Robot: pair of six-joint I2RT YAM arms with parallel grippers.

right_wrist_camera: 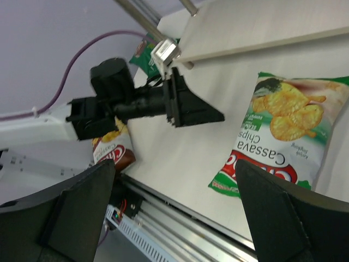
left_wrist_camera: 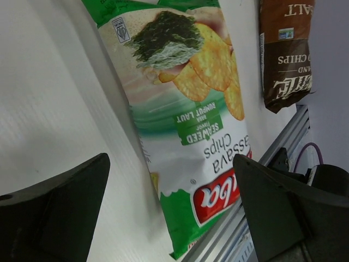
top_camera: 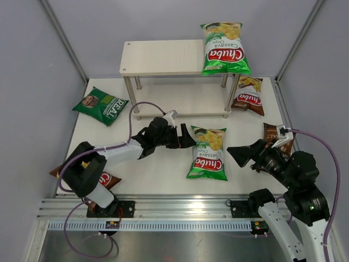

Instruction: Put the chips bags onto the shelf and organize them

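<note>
The white bench carries a two-tier wood-grain shelf at its far side, and only one bag is stowed: a shelved Chuba bag, bright green, on the right end of the top board and overhanging its near edge. Five bags lie on the bench: a middle Chuba bag, also bright green; the dark green REAL bag at far left; a brown-red Chuba bag beside the shelf's right legs; a dark brown bag at the right, partly under the right arm; and a near-left brown-red bag tucked beneath the left arm. The step in hand looks like the reach for the middle Chuba bag. The left end effector is poised just left of its far end, jaws spread and empty, and the right end effector, equally wide and holding nothing, sits just to its right. Next, I judge, the left jaws must pinch an edge or seam, since the glossy film may slip, then carry the bag to the bare left part of the top board. Only the overhead view shows all six bags and the free shelf space. The left wrist view reads the bag's seaweed print, and the right wrist view shows bare bench between the left jaws and the bag.
</note>
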